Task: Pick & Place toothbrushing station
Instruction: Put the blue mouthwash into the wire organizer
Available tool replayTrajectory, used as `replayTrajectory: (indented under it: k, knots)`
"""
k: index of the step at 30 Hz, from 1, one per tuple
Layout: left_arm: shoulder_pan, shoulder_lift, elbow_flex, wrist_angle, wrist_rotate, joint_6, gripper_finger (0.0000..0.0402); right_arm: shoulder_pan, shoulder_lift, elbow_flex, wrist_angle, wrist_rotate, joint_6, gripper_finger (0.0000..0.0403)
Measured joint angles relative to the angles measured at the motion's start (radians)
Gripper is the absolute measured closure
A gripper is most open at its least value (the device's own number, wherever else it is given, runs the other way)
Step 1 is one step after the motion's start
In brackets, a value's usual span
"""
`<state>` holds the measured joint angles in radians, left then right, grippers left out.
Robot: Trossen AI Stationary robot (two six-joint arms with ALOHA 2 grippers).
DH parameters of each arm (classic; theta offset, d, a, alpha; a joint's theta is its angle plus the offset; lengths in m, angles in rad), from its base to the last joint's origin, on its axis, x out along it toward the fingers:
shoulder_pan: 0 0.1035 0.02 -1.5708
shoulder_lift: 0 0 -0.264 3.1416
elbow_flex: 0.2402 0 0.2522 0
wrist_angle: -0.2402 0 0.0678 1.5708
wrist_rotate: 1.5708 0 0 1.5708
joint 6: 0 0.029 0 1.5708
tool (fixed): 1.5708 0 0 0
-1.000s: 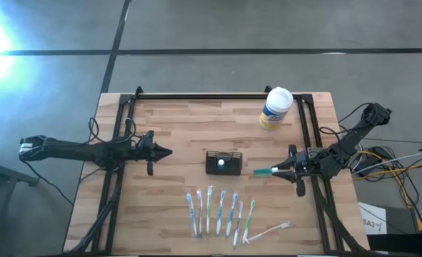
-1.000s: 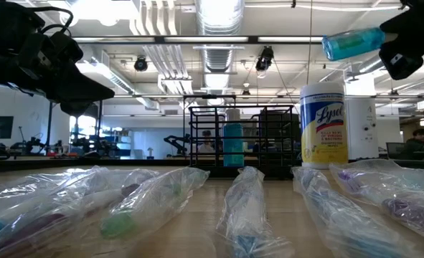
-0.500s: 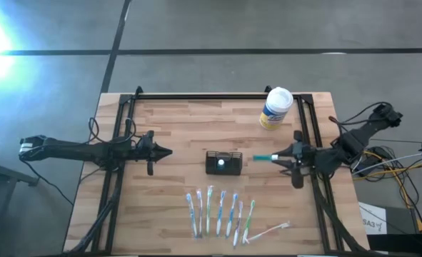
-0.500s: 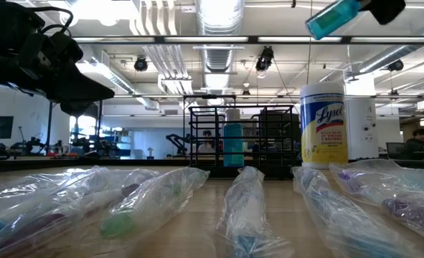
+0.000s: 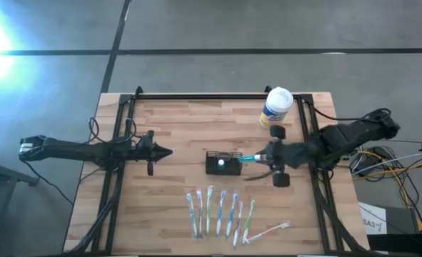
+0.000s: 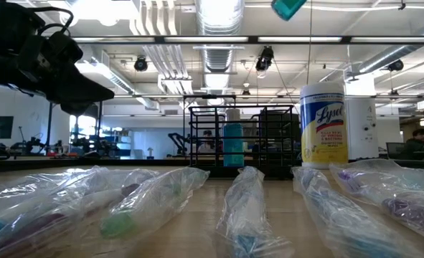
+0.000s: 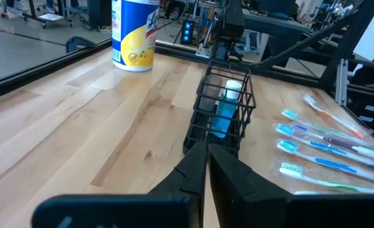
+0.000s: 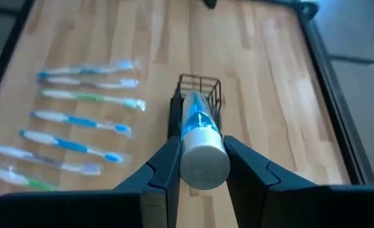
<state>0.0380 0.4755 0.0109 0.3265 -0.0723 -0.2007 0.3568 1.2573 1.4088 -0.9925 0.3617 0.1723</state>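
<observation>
Near tabletop's left edge, left gripper (image 5: pixel 162 151) idle, fingers together. Centre: toothbrushing station (image 5: pixel 224 162), black wire holder. Right gripper (image 5: pixel 262 157), clamped on blue-white tube (image 8: pixel 198 140), has swung in from right edge to just beside station — insertion looks imminent. Low view crops tube; whether it touches station unclear.

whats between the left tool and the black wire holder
Nothing: in the high view only bare wood lies between the left tool and the holder. The left wrist view shows the same.
</observation>
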Motion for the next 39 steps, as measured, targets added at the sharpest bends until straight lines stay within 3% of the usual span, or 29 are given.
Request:
replayTrajectory:
  k: [6, 15, 32, 39]
  knots:
    - [0.000, 0.000, 0.000, -0.014, 0.000, 0.015, 0.0378, -0.124, 0.179, 0.168, -0.165, -0.124, -0.077, 0.0314]
    - [0.000, 0.000, 0.000, -0.024, 0.000, 0.023, 0.0378, -0.252, 0.401, 0.316, -0.217, -0.288, -0.230, 0.0313]
    - [0.000, 0.000, 0.000, -0.038, 0.000, 0.024, 0.0378, -0.279, 0.746, 0.699, -0.505, -0.336, -0.389, 0.0312]
    - [0.000, 0.002, -0.001, -0.038, 0.000, 0.024, 0.0378, -0.288, 0.823, 0.745, -0.528, -0.336, -0.442, 0.0312]
